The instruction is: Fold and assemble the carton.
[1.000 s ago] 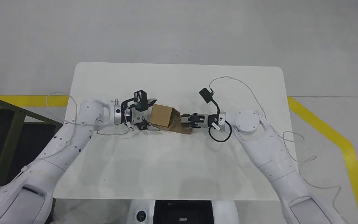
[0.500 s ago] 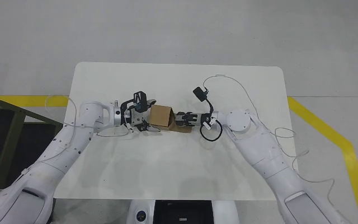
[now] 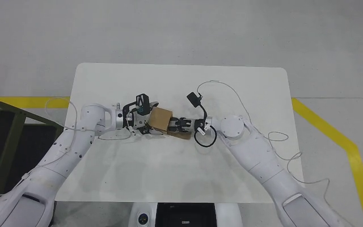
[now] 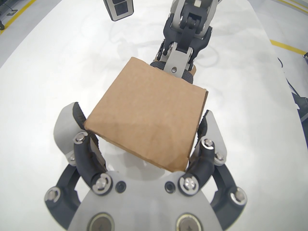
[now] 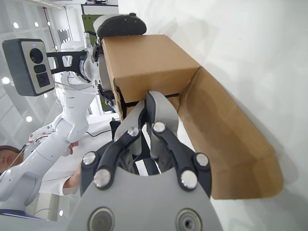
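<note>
1. Two tools are on one brown carton (image 3: pixel 160 118). It sits about mid-bench (image 3: pixel 238 164), and your arms meet it from opposite ends.
2. Left tool (image 3: pixel 144 122): it is spread wide across the carton's full width. In the left wrist view (image 4: pixel 142 118) you can see the pads (image 4: pixel 80 117) pressed against both side edges of the top panel (image 4: pixel 146 114). It is holding the carton.
3. The right wrist view backs this up. One left-tool pad (image 5: pixel 120 26) sits flat on the carton's far side panel.
4. Right tool (image 3: pixel 177 123): it is narrow, with the fingers nearly together. In the right wrist view (image 5: pixel 146 102) the tips sit at the carton's open end, just under the edge of the near panel (image 5: pixel 149 66).
5. You cannot tell from any view whether there is cardboard between those fingers.
6. In the left wrist view the right tool (image 4: pixel 178 70) touches the carton's far edge, with its fingertips under that edge.
7. Carton state: the body is squared up into a box shape. One long flap (image 5: pixel 228 145) is unfolded and sticks out from the open end, running alongside the right tool towards the right arm.
8. The flap is well above the bench. The body's corner nearest the left tool looks tilted, with shadow beneath it. The body does not rest on the bench.
</note>
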